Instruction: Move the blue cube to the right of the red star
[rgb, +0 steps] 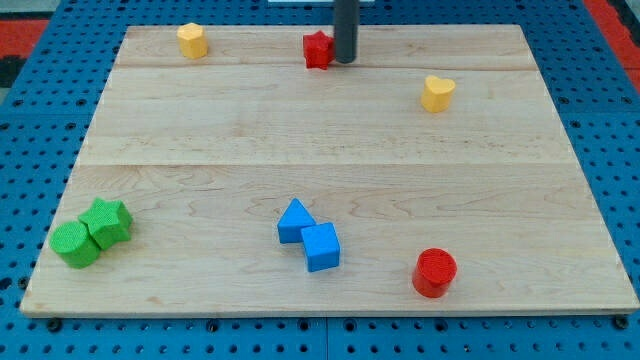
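Note:
The blue cube (321, 247) lies near the view's bottom centre, touching a blue triangular block (294, 220) on its upper left. The red star (318, 49) lies at the view's top centre. My tip (345, 60) is at the star's right side, touching or almost touching it, far above the blue cube.
A yellow block (193, 40) lies at the top left and a yellow heart (437, 93) at the upper right. A red cylinder (434, 272) stands at the bottom right. A green cylinder (75, 243) and a green star (108, 222) touch at the bottom left.

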